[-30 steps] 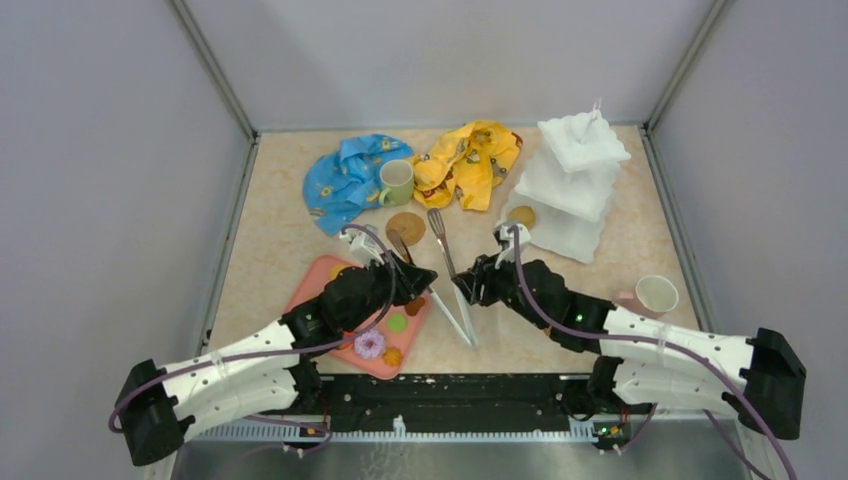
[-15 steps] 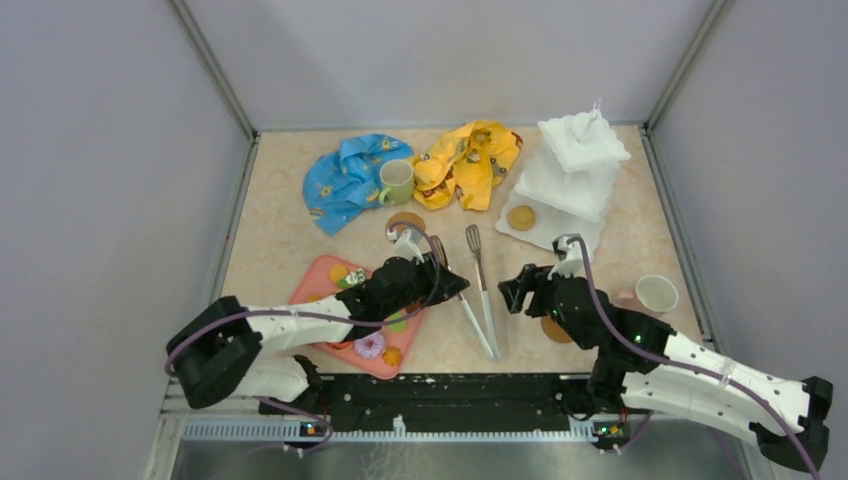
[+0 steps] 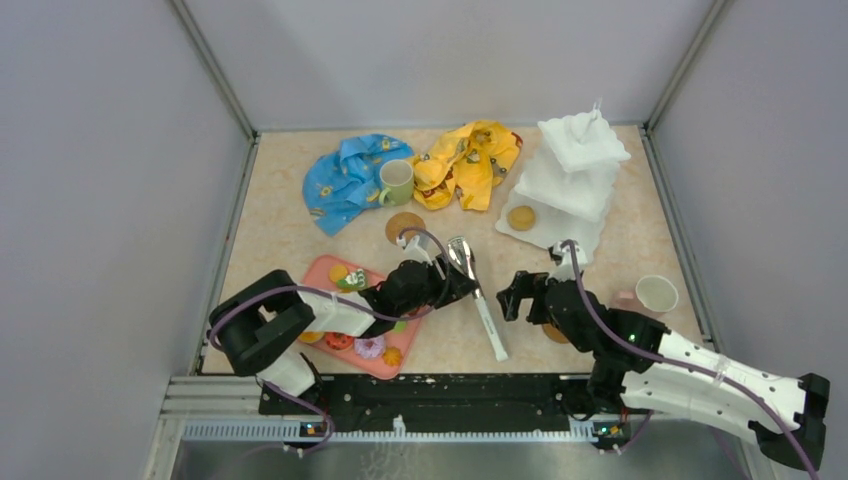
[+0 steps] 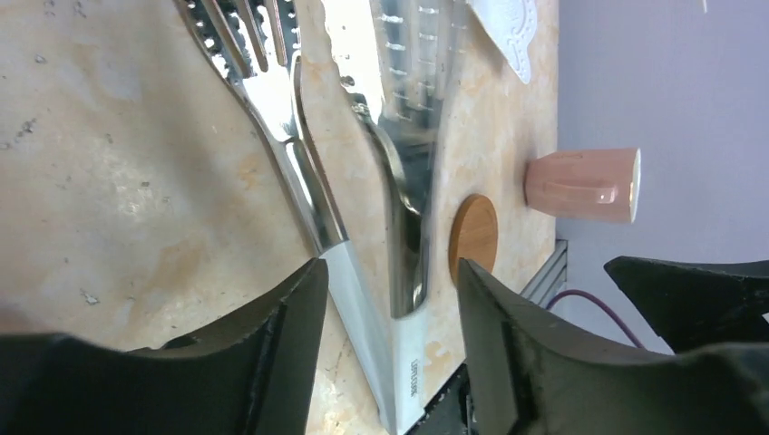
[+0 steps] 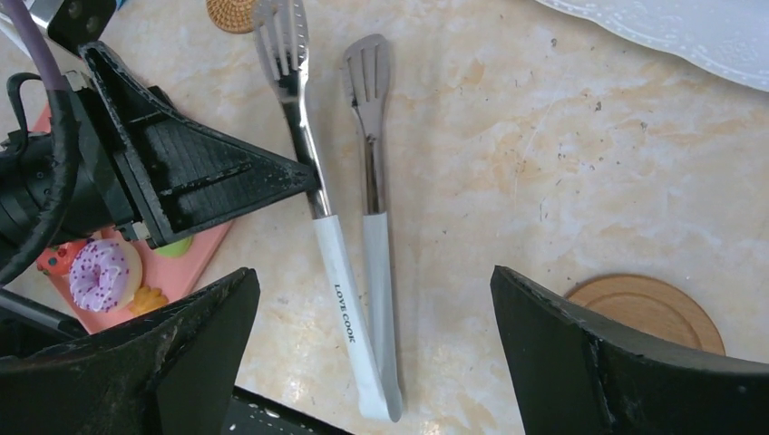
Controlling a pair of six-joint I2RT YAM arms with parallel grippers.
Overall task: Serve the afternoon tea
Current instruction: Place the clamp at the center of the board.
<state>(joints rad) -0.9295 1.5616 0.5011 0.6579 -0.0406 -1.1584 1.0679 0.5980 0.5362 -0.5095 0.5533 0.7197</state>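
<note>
Steel tongs (image 3: pixel 486 312) with white handles lie flat on the table between my two grippers. My left gripper (image 3: pixel 458 285) is open, its fingers astride the tongs' (image 4: pixel 399 181) two arms without pinching them. To the right of the tongs (image 5: pixel 372 227) my right gripper (image 5: pixel 374 281) hangs wide open and empty. The white three-tier stand (image 3: pixel 575 185) is at the back right with one pastry (image 3: pixel 520 217) on its bottom tier. Toy pastries, among them a purple donut (image 5: pixel 98 272), lie on the pink tray (image 3: pixel 320 280). The pale green mug (image 3: pixel 396 182) stands between the cloths.
A pinkish-white mug (image 3: pixel 655 293) stands at the right edge. One brown coaster (image 3: pixel 405 226) lies behind the tongs, another (image 5: pixel 653 313) is under my right arm. Blue cloth (image 3: pixel 345 175) and yellow cloth (image 3: pixel 470 160) lie at the back.
Both grippers have opened. The left one has let go of the tongs, which now lie flat and further right with their arms closer together. The left arm has folded in.
</note>
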